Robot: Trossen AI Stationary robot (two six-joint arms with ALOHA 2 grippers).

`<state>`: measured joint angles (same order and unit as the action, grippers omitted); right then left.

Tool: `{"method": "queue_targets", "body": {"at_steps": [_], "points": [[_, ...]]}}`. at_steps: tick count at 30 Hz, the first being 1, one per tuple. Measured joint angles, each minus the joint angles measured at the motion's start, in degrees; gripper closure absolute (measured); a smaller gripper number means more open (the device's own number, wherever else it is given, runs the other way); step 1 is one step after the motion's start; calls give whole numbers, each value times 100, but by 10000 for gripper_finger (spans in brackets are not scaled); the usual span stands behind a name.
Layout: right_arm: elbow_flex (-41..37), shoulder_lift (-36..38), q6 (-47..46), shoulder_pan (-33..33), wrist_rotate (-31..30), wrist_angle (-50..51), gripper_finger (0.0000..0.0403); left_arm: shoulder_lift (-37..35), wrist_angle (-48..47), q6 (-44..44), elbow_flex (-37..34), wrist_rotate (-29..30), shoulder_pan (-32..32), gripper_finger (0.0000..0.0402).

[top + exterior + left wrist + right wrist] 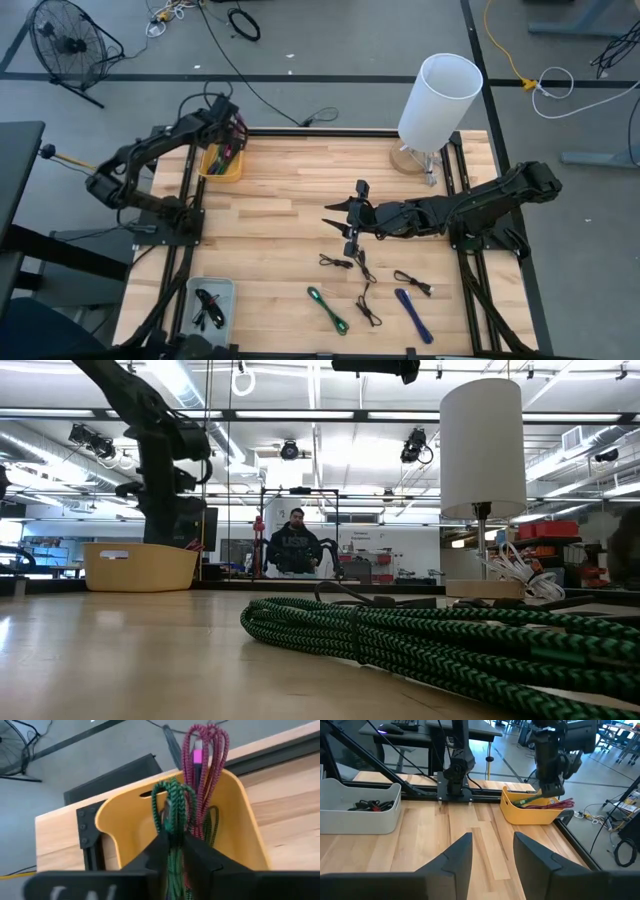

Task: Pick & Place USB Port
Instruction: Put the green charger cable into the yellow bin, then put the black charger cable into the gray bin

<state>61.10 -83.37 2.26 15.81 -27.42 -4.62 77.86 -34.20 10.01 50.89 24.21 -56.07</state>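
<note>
Left pincer (176,845) over the yellow bin (125,820) at the desk's (290,200) far left corner, clamped on a green braided cable (172,810) bundled lengthwise, long axis running straight out from the fingertips, looped end pointing away into the bin beside a red cable (207,765) with a pink plug. Right pincer (492,850) hovering above mid-desk, fingers spread apart and empty, aimed toward the bin. Loose cables (345,265) lying on the near half, another green cable (328,309) among them.
</note>
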Motion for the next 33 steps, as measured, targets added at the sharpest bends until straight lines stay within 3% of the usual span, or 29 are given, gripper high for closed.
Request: {"method": "queue_targets", "body": {"at_steps": [7, 12, 17, 24, 33], "points": [[0, 0, 0, 0, 0, -1, 258, 87, 2, 95, 0, -46, 4, 256], [0, 0, 0, 0, -1, -4, 258, 9, -7, -179, 0, -266, 4, 221], [0, 2, 0, 0, -2, -6, 258, -496, 355, -611, 0, -1459, 41, 213], [0, 2, 3, 0, -3, -6, 258, -1899, 1289, -668, 2, -2495, 603, 220], [0, 2, 22, 0, -15, -7, 258, -3261, 1769, -920, 7, -5489, 2201, 223]]}}
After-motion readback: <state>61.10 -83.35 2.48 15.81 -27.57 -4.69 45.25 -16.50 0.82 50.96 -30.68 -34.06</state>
